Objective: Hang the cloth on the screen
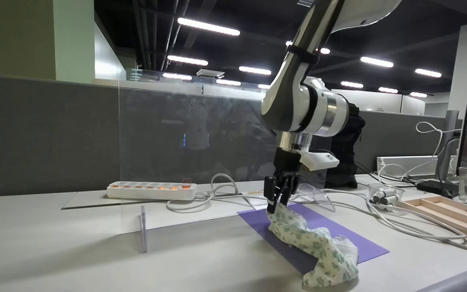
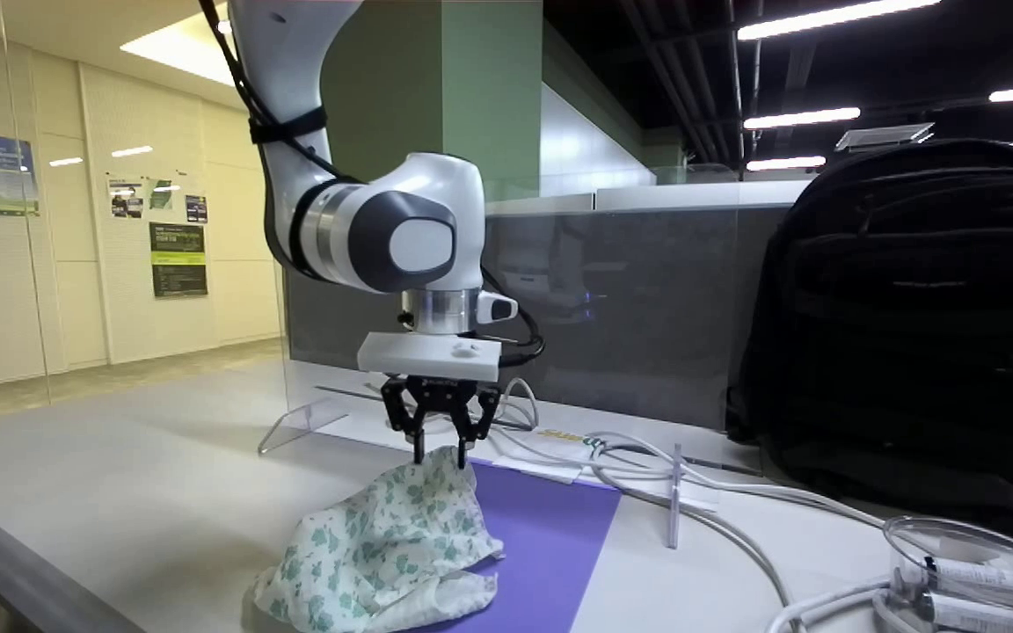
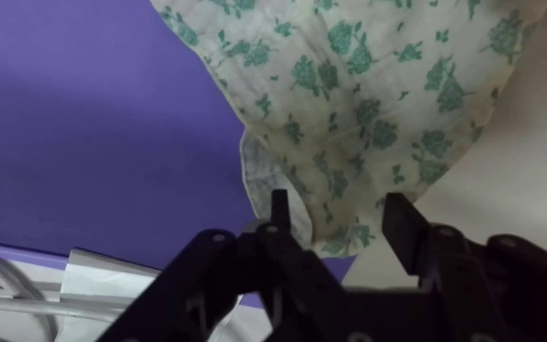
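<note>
The cloth is pale cream with green flower prints. It lies crumpled in both exterior views [image 1: 322, 247] [image 2: 383, 545], partly on the purple mat [image 1: 363, 245], and fills the upper part of the wrist view [image 3: 349, 95]. My gripper [image 1: 278, 206] points down at the cloth's end nearest the screen. In an exterior view [image 2: 440, 459] and the wrist view [image 3: 335, 199] its fingers stand apart, with a raised edge of cloth between them. Whether a finger touches the cloth is unclear. The screen, a clear upright panel on clear feet, stands behind the gripper in both exterior views [image 1: 156, 134] [image 2: 647, 352].
A white power strip [image 1: 152, 191] lies behind the screen. Grey cables [image 1: 403, 227] run along the table. A clear container with batteries [image 1: 385, 196] and a pink tray [image 1: 452, 215] lie to one side. A black backpack [image 2: 911, 334] stands by the grey partition [image 1: 47, 138].
</note>
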Controlling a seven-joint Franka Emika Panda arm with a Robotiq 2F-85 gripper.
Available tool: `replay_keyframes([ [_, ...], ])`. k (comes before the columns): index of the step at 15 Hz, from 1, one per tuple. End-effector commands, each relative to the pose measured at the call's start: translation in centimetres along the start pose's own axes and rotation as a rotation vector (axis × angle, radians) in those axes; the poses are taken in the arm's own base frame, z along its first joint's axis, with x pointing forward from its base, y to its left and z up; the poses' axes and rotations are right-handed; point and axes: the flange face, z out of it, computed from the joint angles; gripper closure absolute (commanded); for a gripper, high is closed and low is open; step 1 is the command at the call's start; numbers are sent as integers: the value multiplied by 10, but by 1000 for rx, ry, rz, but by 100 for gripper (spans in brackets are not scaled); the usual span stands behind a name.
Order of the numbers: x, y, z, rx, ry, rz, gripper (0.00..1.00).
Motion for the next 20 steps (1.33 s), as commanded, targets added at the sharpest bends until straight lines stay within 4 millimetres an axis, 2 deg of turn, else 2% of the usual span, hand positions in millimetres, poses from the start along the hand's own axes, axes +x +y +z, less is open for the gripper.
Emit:
replay_keyframes([
  [1, 4, 3, -12, 25, -2, 5, 75],
  [4, 4, 1, -23, 36, -17, 11, 96],
  [5, 6, 0, -28, 30, -18, 10, 100],
  [9, 16, 0, -57, -5, -10, 54, 100],
  [11, 23, -1, -78, -36, 4, 65, 100],
  [15, 49, -29, -148, -89, 70, 61, 100],
  [18, 75, -52, -208, -97, 101, 71, 100],
  [20, 90, -60, -249, -113, 129, 75, 100],
])
